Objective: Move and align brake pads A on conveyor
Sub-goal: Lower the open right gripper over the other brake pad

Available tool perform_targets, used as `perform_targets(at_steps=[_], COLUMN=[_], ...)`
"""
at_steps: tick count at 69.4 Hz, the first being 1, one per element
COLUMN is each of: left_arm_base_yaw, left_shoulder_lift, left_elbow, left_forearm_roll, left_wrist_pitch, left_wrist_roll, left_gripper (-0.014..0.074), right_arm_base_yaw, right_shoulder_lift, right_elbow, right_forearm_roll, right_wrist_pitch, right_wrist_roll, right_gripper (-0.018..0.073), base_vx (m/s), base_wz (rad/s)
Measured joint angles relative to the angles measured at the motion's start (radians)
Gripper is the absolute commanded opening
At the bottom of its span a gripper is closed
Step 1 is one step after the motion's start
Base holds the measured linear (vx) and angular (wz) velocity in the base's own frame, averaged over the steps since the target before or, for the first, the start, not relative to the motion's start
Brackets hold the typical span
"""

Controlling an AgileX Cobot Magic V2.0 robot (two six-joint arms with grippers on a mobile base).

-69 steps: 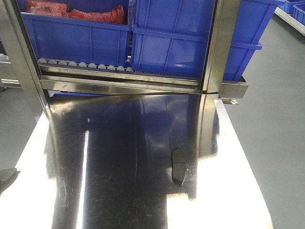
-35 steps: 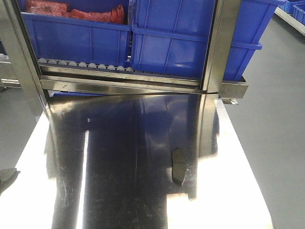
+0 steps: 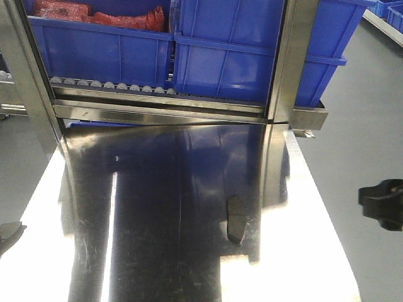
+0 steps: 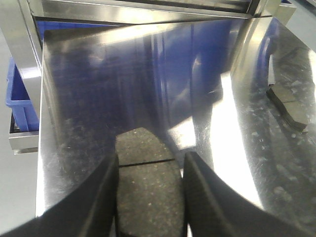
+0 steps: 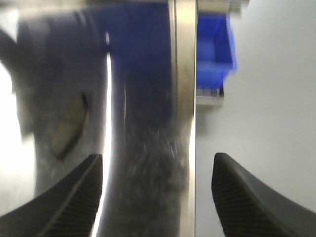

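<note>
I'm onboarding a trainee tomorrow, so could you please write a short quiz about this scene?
1. True or false: the right gripper is open and empty.
2. The loose brake pad lies on: A) a wooden pallet, B) the steel table, C) a cardboard box.
3. What does the left gripper hold?
Key: 1 true; 2 B; 3 a second brake pad, clamped between its fingers.

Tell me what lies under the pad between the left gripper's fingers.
Shiny steel table shows around the pad; the pad is held up clear of it, not touching.
</note>
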Motion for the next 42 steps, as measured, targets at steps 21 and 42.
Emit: perform_targets(at_steps=[21, 42], left_arm_base_yaw=[0.000, 0.000], left_shoulder_lift=[0.000, 0.000], left_elbow=[0.000, 0.000], left_forearm_roll=[0.000, 0.000], left_wrist_pitch=[0.000, 0.000], left_wrist_roll=[0.000, 0.000], left_gripper=[-0.0006, -0.0006], right_arm_base_yaw=[0.010, 0.248], right_shoulder_lift=[0.287, 0.515], right_elbow=[-0.152, -0.318], right_forearm_roll=[0.062, 0.096], right_wrist_pitch=[0.161, 0.159], right_wrist_roll=[-0.035, -0.010], right_gripper=[0.0450, 0.0450], base_vx=[0.00, 0.00], base_wz=[0.00, 0.00])
